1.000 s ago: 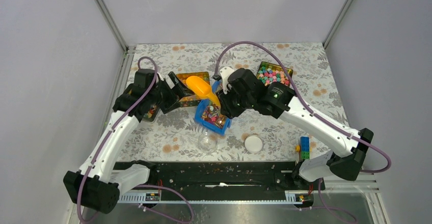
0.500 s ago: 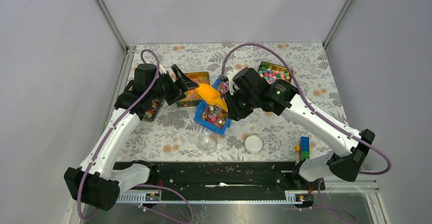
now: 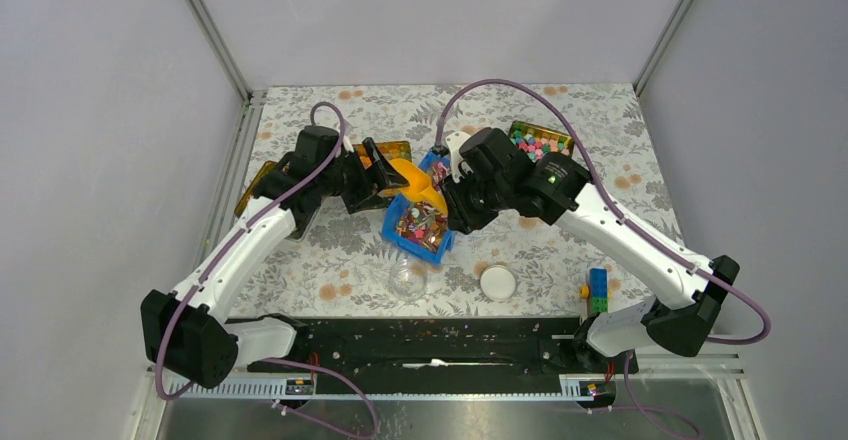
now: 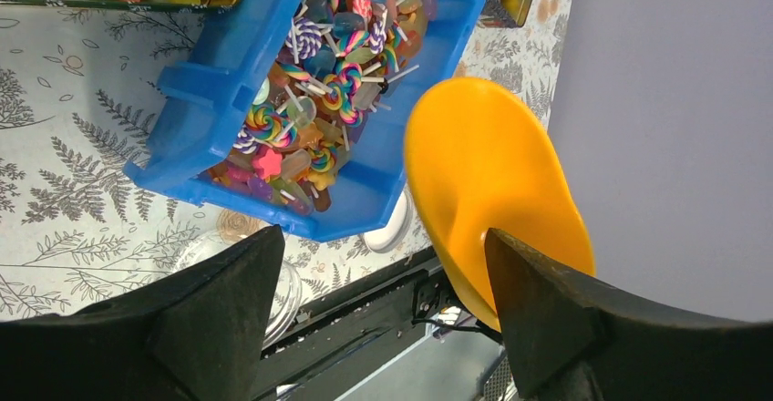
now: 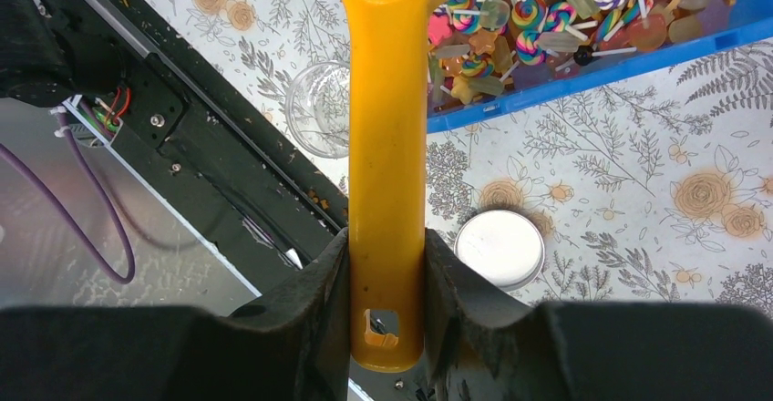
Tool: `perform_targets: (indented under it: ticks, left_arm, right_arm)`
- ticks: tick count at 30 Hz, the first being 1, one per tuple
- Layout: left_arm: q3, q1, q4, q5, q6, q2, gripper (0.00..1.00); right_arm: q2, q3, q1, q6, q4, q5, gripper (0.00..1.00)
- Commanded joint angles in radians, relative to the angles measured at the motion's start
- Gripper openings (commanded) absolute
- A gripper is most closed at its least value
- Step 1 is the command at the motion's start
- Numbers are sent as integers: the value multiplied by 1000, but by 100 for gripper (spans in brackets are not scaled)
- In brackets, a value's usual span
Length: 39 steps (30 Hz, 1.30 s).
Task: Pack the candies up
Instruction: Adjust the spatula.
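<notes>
Setting: robotics lab test cell.
Evidence: plain grey wall panels (image 3: 100, 110) on three sides, joined by bare aluminium posts (image 3: 210, 30). Two white-and-black robot arms, the left arm (image 3: 240, 250) and the right arm (image 3: 620, 240), stand at a black mounting rail (image 3: 430, 340) on the table's near edge. Purple cables (image 3: 500, 85) loop off each arm, with exposed wiring (image 5: 105, 109) by the rail. The floral table covering (image 3: 330, 250) is staged with a blue bin (image 3: 392, 228) of candies (image 3: 420, 222).

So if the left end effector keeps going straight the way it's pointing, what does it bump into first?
Most likely the orange scoop: its bowl hangs just ahead of the left end effector, off to one side. Beyond sits the blue bin of candies, though depth is hard to judge.
</notes>
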Motion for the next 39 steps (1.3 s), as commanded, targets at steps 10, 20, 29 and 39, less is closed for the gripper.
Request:
perform_targets:
  ticks: [10, 20, 29, 39]
  left_arm:
    - [-32, -44, -6, -41, 39, 11, 79]
    - [-21, -44, -61, -66, 102, 32, 80]
    - [10, -40, -74, -83, 172, 20, 82]
    - [34, 10, -111, -112, 307, 152, 81]
  right_arm:
    - [-47, 74, -17, 20, 2, 55, 0]
    - [-95, 27, -36, 42, 28, 64, 0]
    - [-120, -74, -52, 44, 23, 121, 0]
    - [-253, -213, -153, 57, -11, 149, 0]
